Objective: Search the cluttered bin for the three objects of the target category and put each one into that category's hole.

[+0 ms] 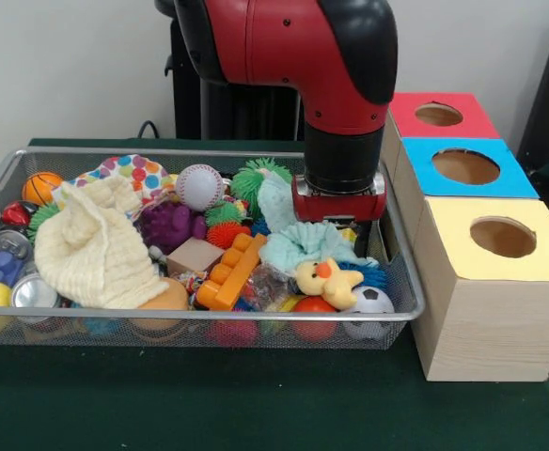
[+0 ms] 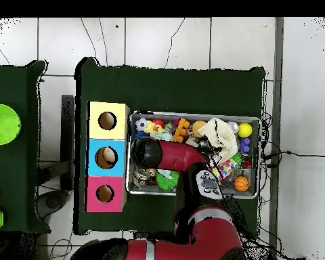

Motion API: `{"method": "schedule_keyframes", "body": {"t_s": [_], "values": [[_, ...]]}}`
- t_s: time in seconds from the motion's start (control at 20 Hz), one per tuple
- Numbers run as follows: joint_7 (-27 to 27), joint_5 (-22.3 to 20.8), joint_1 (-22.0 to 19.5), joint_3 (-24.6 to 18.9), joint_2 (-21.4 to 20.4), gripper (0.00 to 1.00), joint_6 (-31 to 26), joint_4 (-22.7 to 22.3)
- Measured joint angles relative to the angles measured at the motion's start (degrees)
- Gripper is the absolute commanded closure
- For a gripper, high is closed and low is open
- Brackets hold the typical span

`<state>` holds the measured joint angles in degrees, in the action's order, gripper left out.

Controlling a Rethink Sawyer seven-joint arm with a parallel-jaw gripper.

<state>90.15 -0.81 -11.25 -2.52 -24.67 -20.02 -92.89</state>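
Observation:
The wire mesh bin [image 1: 209,318] is full of toys and also shows in the overhead view [image 2: 192,114]. A yellow plush duck [image 1: 329,280] with an orange beak lies near the bin's front right corner. An orange rounded toy [image 1: 166,299] sits half under a cream cloth [image 1: 96,249]. My gripper [image 1: 338,209] hangs low over the bin's right end, just behind the duck and above a teal cloth [image 1: 303,242]; its lower end is hidden. The red-topped box's hole [image 1: 439,115] is at the far end of the box row and also shows from overhead [image 2: 105,193].
A blue-topped box [image 1: 465,167] and a yellow-topped box [image 1: 502,237] stand right of the bin. The bin also holds a baseball [image 1: 199,186], a basketball [image 1: 41,186], a soccer ball [image 1: 373,303], an orange toy brick [image 1: 229,272], a purple toy [image 1: 169,224] and green spiky balls [image 1: 256,178].

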Motion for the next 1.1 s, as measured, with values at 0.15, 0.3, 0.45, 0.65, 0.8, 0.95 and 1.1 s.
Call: {"method": "schedule_keyframes", "body": {"t_s": [0.15,0.3,0.45,0.65,0.8,0.95,1.1], "values": [[0.0,0.0,0.23,0.0,-0.22,0.0,-1.62,0.74],[0.0,0.0,0.4,-0.01,-0.53,0.0,-2.5,1.17],[0.0,-0.02,0.44,-0.01,-1.16,0.0,-2.56,1.14],[0.0,0.0,0.44,-0.02,-2.94,0.0,-2.55,0.54],[-0.01,0.09,0.44,-0.02,-5.07,0.0,-2.63,-0.17],[-0.01,0.41,0.47,-0.01,-7.89,0.0,-3.51,-0.99],[-0.01,0.72,0.55,0.0,-10.97,0.0,-5.74,-1.59]]}}
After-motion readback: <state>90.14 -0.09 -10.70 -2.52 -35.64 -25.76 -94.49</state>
